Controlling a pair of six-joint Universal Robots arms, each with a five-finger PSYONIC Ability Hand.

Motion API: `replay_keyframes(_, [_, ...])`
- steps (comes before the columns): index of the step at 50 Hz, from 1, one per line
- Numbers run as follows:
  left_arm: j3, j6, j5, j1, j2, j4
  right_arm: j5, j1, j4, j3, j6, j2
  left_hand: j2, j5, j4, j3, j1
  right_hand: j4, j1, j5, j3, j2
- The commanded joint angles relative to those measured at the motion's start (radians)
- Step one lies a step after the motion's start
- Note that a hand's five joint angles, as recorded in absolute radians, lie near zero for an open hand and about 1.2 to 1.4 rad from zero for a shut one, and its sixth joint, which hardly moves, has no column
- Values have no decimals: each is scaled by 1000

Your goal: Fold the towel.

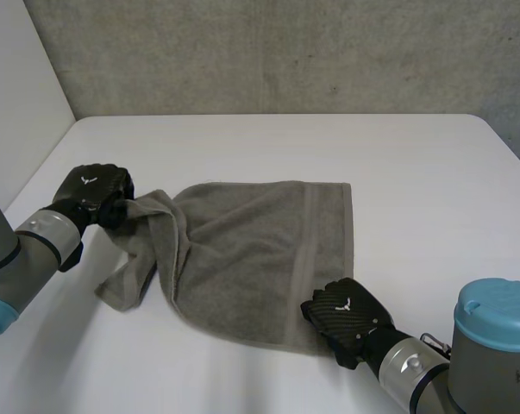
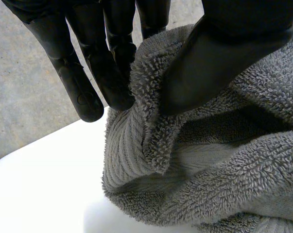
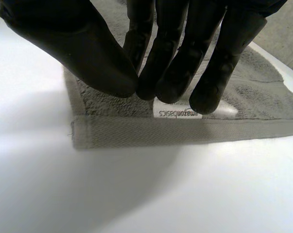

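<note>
Nearest to us is the right hand [image 1: 346,315], knuckles up at the near right corner of the grey terry towel [image 1: 251,250]. In its own wrist view, the right hand [image 3: 170,63] comes down just beside the white brand label [image 3: 178,113], above the towel's [image 3: 136,131] woven hem. The cloth there lies flat, and we cannot tell whether the hand grips it or merely rests on it.

The towel lies in the middle of the white table [image 1: 328,147], its long axis running across between the two hands. Its right part is spread flat and its left end is gathered and raised. The left hand [image 1: 94,194] holds that end at the far left corner. Its wrist view shows the left hand [image 2: 209,58] clamped on a fold of the towel [image 2: 224,160], thumb against fingers.

So the hands sit diagonally opposite each other. We judge that the fold depends on carrying the raised left end across towards the flat right edge, and the left hand already has hold of it.

The near left corner droops in a crumpled roll, so its edges are hard to trace.
</note>
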Motion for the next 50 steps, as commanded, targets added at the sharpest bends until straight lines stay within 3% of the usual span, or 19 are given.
replay_keyframes(1, [-2,-7,0,-3,8,-2,-4,-1,7,-35,15,-13,77,80,36,64,132,63,54,46,82,71])
replay_keyframes(12, [-25,-13,2,-34,59,0,1,-32,85,-98,56,-74,77,80,36,64,132,63,54,46,82,71])
replay_keyframes(13, [-31,-12,3,-34,62,1,-5,-31,120,-88,51,-74,77,80,36,64,132,-340,-349,-357,-321,-331])
replay_keyframes(14, [-31,-12,3,-34,62,1,-17,-29,143,-75,53,-70,77,80,36,64,132,-513,-522,-529,-494,-504])
replay_keyframes(17, [-34,-13,3,-34,62,3,-21,-26,150,-58,56,-71,77,80,36,64,132,-552,-561,-569,-534,-544])
replay_keyframes(19, [-32,-13,3,-32,56,3,-39,-31,121,-18,44,-82,77,80,36,64,132,-716,-725,-733,-698,-708])
replay_keyframes(35, [-34,-12,3,-32,43,4,-93,-121,21,77,-39,-82,77,80,36,64,132,-729,-738,-745,-710,-720])
replay_keyframes(50, [-34,-12,5,-32,40,12,-91,-118,-1,57,-57,-36,77,80,36,64,132,-714,-723,-731,-695,-705])
